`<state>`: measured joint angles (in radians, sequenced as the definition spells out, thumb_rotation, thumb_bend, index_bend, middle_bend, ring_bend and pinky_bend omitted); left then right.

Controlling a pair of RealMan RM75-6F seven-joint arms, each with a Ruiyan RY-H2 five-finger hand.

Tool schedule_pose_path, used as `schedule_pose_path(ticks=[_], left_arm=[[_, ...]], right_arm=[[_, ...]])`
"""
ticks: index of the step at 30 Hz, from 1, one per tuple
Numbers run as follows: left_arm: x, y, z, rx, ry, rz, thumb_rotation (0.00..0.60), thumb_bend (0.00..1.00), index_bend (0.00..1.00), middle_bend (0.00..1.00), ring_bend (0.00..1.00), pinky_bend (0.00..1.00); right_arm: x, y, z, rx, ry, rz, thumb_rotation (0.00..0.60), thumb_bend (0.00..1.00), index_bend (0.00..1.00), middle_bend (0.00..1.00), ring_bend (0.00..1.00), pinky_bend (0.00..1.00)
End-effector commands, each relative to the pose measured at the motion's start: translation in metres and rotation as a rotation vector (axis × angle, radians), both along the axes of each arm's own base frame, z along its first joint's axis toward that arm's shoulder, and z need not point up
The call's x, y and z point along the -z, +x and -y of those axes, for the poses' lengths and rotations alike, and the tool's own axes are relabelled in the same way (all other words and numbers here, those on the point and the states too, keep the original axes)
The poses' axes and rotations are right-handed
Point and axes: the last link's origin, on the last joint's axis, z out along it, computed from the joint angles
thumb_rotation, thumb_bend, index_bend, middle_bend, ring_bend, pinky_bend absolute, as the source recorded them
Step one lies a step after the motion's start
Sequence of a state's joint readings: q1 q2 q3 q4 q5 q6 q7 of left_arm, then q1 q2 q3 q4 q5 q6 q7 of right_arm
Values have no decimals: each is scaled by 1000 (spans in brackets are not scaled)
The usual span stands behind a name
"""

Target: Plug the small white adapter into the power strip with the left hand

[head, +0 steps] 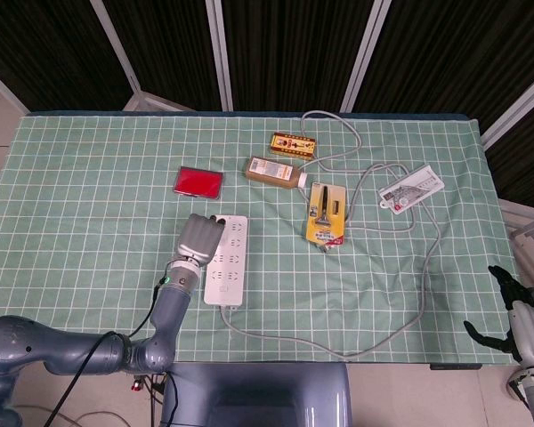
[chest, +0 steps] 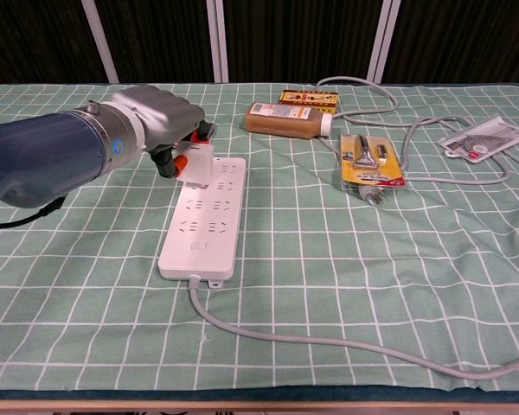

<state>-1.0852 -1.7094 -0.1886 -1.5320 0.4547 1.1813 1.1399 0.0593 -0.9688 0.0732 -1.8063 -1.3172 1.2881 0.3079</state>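
The white power strip (chest: 206, 218) lies lengthwise on the green checked cloth, also seen in the head view (head: 229, 262). My left hand (chest: 158, 130) grips the small white adapter (chest: 199, 166) from the left and holds it upright over the strip's far end, its lower edge at or just above the sockets. From the head camera, the left hand (head: 198, 237) hides nearly all of the adapter. My right hand (head: 509, 310) hangs off the table's right edge, fingers apart and holding nothing.
The strip's grey cable (chest: 329, 341) loops along the near edge and away to the right. Behind are a red case (head: 198, 181), a brown bottle (chest: 290, 119), a yellow box (head: 292, 144), a yellow blister pack (chest: 370, 162) and a white packet (chest: 484, 138).
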Motion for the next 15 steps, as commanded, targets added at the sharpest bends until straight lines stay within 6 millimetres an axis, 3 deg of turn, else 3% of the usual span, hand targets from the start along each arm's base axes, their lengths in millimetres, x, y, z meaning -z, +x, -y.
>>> schedule_pose_path(ticks=[1, 15], left_arm=[[1, 0, 0, 5, -3, -4, 600, 724, 678, 800, 908, 968], [6, 3, 4, 71, -19, -65, 600, 725, 678, 800, 908, 968]], right_arm=[[0, 0, 0, 0, 1, 0, 600, 338, 0, 0, 0, 0], [0, 0, 0, 2, 1, 7, 600, 337, 0, 0, 0, 0]])
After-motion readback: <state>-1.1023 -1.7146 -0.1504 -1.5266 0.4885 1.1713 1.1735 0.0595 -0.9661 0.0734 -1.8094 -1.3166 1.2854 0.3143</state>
